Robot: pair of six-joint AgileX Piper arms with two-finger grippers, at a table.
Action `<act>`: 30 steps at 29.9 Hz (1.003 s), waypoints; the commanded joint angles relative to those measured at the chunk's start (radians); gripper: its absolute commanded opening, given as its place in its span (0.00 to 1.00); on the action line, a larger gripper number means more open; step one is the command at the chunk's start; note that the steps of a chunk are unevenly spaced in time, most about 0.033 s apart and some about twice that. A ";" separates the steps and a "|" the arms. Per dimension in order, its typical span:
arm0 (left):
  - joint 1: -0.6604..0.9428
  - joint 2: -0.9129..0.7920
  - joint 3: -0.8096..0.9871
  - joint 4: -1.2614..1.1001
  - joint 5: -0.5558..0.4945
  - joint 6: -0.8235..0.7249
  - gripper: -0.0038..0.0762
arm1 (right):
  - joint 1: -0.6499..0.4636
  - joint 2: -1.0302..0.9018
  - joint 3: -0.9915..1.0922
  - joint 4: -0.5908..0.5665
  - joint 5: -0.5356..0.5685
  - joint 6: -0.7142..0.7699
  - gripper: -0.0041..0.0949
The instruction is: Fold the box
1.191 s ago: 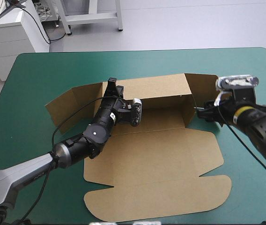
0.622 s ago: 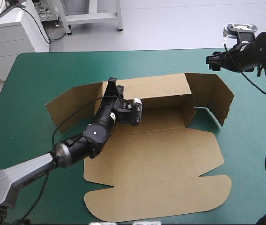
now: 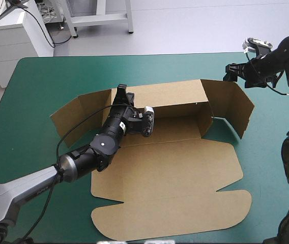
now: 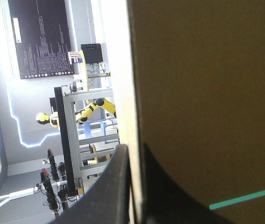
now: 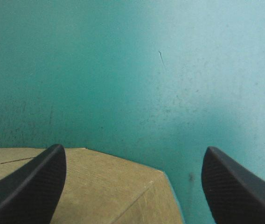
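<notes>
Gripping the raised back wall near its left end, the left gripper (image 3: 120, 92) kept its two black fingers clamped on the board's top edge. One brown box (image 3: 170, 188) lay mid-table on the teal-green cover (image 3: 37, 76), lid panel flat toward the near edge, two side flaps angled up. Above the right flap, the right gripper (image 3: 232, 68) hovered, its two fingers wide apart.
</notes>
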 commanded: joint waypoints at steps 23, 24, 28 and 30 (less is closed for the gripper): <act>-0.002 -0.022 -0.011 -0.027 -0.011 0.001 0.04 | -0.010 -0.308 0.372 0.031 0.011 -0.166 0.77; -0.002 -0.022 -0.011 -0.027 -0.011 0.001 0.04 | -0.010 -0.318 0.392 0.033 0.011 -0.179 0.77; -0.002 -0.022 -0.011 -0.027 -0.011 0.011 0.04 | -0.010 -0.344 0.467 0.100 0.007 -0.274 0.77; -0.002 -0.022 -0.011 -0.027 -0.011 0.009 0.04 | -0.010 -0.348 0.501 0.164 0.005 -0.347 0.77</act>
